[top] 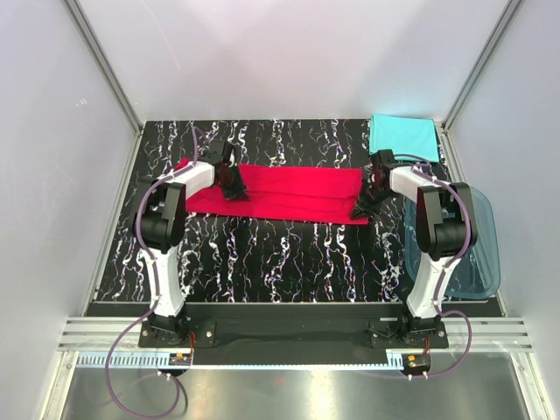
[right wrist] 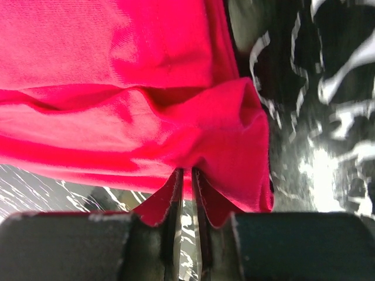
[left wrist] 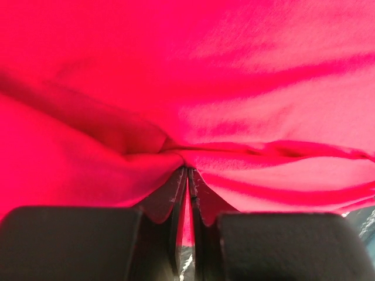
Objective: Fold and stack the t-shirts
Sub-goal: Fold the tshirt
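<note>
The red t-shirt (top: 293,192) lies as a long band across the black marbled table (top: 262,254). My left gripper (top: 233,185) is shut on it about a third of the way in from its left end; in the left wrist view red cloth (left wrist: 193,88) fills the frame and bunches between the fingertips (left wrist: 187,170). At the right end, my right gripper (top: 363,208) is shut on the shirt's near corner, where the cloth (right wrist: 146,117) folds over the jaws (right wrist: 186,171). The turquoise t-shirt (top: 402,136) lies folded at the table's far right corner.
A translucent blue plastic tub (top: 477,254) stands at the right edge of the table beside the right arm. White walls with metal frame rails enclose the table on three sides.
</note>
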Available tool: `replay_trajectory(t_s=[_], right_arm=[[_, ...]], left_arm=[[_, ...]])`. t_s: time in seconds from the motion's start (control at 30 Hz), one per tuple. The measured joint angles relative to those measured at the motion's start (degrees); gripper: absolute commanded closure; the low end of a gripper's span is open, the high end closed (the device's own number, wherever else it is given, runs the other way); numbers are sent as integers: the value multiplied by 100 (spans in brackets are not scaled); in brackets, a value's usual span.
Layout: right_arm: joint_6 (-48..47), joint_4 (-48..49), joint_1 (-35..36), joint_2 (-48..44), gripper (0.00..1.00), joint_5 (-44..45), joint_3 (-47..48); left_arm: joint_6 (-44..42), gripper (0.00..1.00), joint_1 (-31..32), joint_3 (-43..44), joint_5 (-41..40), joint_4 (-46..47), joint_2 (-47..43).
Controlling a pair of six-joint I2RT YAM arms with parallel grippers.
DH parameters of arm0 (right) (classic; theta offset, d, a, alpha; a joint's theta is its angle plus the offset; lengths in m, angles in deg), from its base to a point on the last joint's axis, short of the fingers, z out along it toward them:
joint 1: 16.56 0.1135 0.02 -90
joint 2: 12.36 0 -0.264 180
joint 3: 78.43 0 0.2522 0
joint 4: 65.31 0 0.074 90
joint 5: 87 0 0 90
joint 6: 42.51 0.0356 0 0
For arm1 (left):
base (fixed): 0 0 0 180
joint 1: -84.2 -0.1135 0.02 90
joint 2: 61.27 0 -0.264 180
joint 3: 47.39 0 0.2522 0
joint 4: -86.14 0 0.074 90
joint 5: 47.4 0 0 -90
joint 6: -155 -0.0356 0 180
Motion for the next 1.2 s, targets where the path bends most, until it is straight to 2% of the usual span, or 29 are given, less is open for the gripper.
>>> replay_trajectory(t_s=[0.1,0.2,0.27,0.37,0.43,0.47,0.53,0.57,0.63,0.77,0.93,1.07,1.13,1.17,1.2], right_arm=[[17,17,0,-210,83,-42,-308],[44,15,61,-527,83,-111,-748],[39,-92,205,-758,78,-74,-1012],[20,-417,560,-1040,62,46,-1215],[13,-621,787,-1244,56,118,-1224],[2,-706,898,-1379,48,175,-1220],[-24,-916,1064,-1646,39,243,-1141],[-42,-1005,1106,-1766,29,308,-1067],[-120,-1117,1119,-1919,22,487,-876],[-400,-1156,1106,-1853,22,820,-348],[-691,-1073,1108,-1294,26,927,468],[-798,-1034,1134,-800,31,927,968],[-831,-1045,1202,-599,36,929,1139],[-852,-1043,1261,-511,43,927,1193],[-874,-1038,1333,-444,45,925,1215]], left_arm=[[-129,87,-2,-595,-13,138,-393],[-317,75,0,-1108,-2,179,-798],[-505,70,2,-1436,-20,109,-1150],[-667,68,0,-1567,-33,-155,-1687],[-710,67,0,-1467,-37,-321,-2118],[-713,65,0,-1370,-79,-404,-2347],[-662,55,-4,-1152,-282,-531,-2785],[-557,51,-17,-1071,-470,-586,-2997],[-249,48,-83,-1034,-933,-708,-3329],[514,49,-601,-1276,-1576,-1049,-3536],[1005,59,-1460,-1843,-1620,-1215,-3014],[1137,67,-1827,-1873,-1589,-1174,-2588],[1147,68,-1963,-1821,-1563,-1130,-2420],[1147,70,-2015,-1773,-1556,-1095,-2337],[1147,70,-2057,-1729,-1554,-1069,-2267]])
